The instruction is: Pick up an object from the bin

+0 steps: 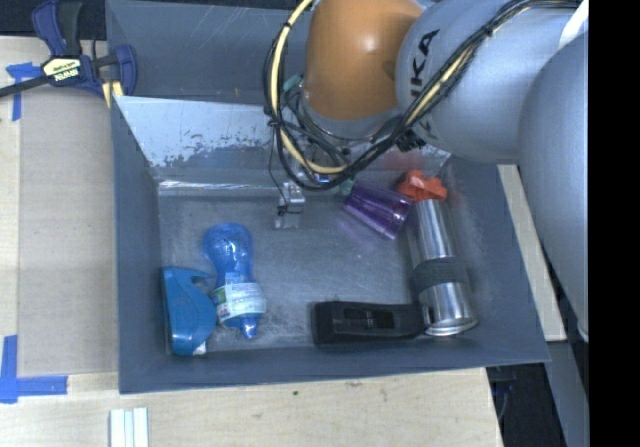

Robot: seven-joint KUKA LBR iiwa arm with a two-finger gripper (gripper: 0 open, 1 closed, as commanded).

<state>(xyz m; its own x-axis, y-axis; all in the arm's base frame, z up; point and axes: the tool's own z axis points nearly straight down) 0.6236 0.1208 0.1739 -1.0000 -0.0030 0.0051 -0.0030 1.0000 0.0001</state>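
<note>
My gripper (290, 203) hangs below the orange-covered wrist over the bin's bare floor, near the back wall and a little left of centre. A translucent purple cup (376, 211) lies on its side just to its right, apart from it. Down and to the left lies a crumpled blue plastic bottle (229, 277) with a white label, its cap end toward the front. I see nothing held at the gripper's tip.
A flat blue object (186, 311) lies in the front left corner against the bottle. A black handle-like tool (364, 322) lies along the front wall. A silver metal flask (440, 273) lies at the right, with a small orange-red piece (423, 186) behind it.
</note>
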